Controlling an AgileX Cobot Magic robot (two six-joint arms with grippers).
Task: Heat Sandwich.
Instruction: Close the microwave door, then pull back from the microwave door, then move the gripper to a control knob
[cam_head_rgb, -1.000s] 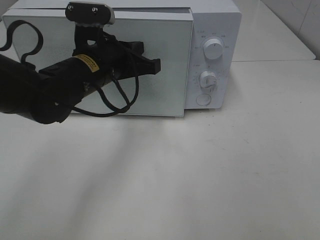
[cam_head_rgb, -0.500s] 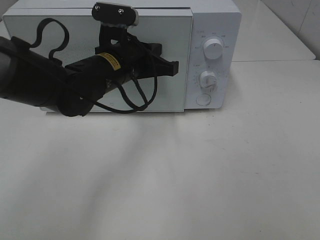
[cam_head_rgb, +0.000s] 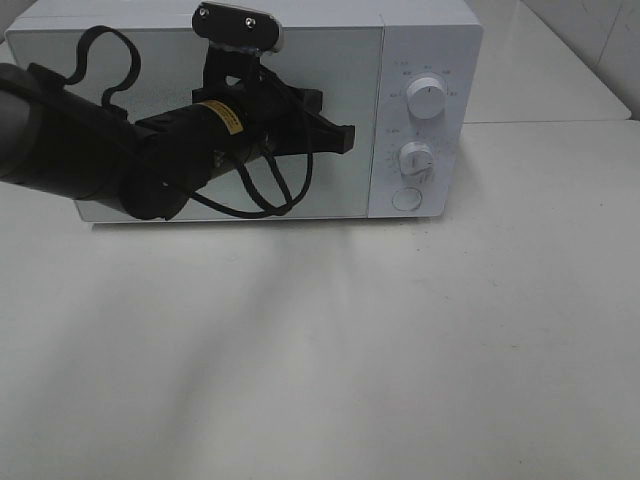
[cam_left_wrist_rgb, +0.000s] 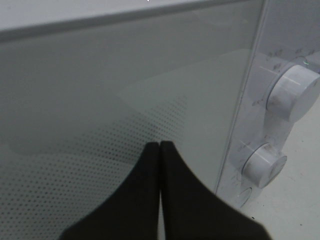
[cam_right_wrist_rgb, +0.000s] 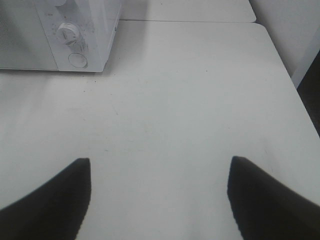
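Note:
No sandwich shows in any view. The white microwave (cam_head_rgb: 425, 40) stands at the back of the table with its glass door (cam_head_rgb: 335, 70) flush against the body. My left gripper (cam_head_rgb: 350, 137) is shut with nothing in it. Its tips are at the door's right part, close to the control panel. In the left wrist view the left gripper (cam_left_wrist_rgb: 159, 145) shows both black fingers pressed together in front of the dotted door glass (cam_left_wrist_rgb: 90, 110). My right gripper (cam_right_wrist_rgb: 159, 160) hangs open over bare table, holding nothing, and does not show in the high view.
The panel carries an upper knob (cam_head_rgb: 427, 100), a lower knob (cam_head_rgb: 416, 158) and a round button (cam_head_rgb: 406, 199). A black cable loops under the left arm (cam_head_rgb: 90, 150). The white table (cam_head_rgb: 350, 350) spreads in front, and its right edge (cam_right_wrist_rgb: 295, 85) drops off near the right gripper.
The microwave door has swung from ajar to flush against the body. My left arm moved right and toward the microwave with it. The right gripper stayed open.

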